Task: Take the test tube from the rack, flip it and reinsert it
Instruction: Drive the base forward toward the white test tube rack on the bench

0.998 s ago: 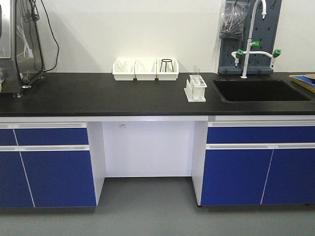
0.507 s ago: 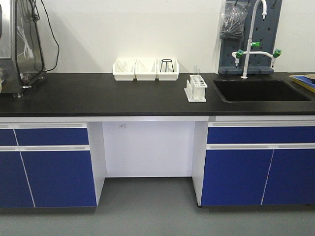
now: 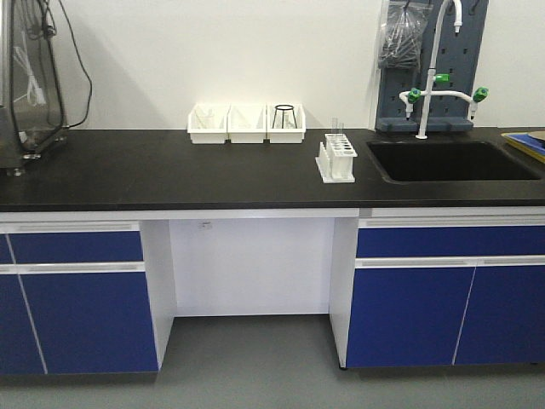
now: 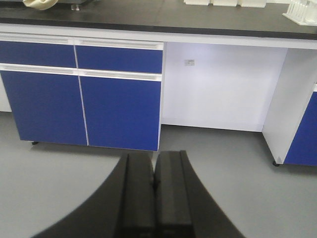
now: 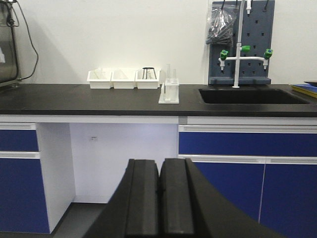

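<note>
Left claw (image 4: 154,183) and right claw (image 5: 159,191) clenched, empty; rack (image 3: 336,158) with tube (image 3: 335,128) stands beside sink (image 3: 451,160); left wrist view lacks the sink

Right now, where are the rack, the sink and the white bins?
rack (image 3: 337,160): front view, on its side wall.
sink (image 3: 451,162): front view, on its bare basin.
white bins (image 3: 247,135): front view, on the middle bin's wall.

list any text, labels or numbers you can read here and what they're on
No text reads clearly in any view.
Small sticker on the white panel under the bench: too small to read.
The rack, the bins and the cabinet doors show no lettering.
</note>
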Motion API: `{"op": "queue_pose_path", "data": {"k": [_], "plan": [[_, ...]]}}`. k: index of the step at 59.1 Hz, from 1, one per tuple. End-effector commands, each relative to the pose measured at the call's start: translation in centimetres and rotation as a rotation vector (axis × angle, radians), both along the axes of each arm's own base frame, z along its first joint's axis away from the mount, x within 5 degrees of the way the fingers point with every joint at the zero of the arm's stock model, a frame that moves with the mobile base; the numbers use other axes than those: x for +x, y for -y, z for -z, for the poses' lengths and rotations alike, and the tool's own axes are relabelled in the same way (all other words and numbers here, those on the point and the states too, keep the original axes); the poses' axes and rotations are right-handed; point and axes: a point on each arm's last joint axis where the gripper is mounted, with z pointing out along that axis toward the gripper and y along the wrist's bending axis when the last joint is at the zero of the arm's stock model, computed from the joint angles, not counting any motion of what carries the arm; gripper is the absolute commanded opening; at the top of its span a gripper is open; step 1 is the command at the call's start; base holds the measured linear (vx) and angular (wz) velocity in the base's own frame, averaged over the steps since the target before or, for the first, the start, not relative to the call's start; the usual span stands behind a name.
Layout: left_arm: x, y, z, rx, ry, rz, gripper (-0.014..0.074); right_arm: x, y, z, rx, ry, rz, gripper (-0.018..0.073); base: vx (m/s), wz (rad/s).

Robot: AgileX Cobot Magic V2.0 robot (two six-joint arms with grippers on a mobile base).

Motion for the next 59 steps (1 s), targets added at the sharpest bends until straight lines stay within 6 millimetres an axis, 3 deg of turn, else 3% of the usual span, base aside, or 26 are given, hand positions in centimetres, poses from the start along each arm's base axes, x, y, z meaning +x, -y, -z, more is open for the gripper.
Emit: {"op": "queue_pose_path", "data": {"k": [1,59], "plan": [[0.13,0.07,-0.73,0.005,0.088,0.012,-0.0006,-0.12,-0.08,-0.69,-0.001,0.084,-0.008,-0.0009,0.24,-0.10],[0.13,0.07,-0.73,0.005,0.088,0.012,-0.0006,-0.12,-0.08,-0.68,-0.001,0.083,-0.008,-0.0009,0.40,0.00]]}}
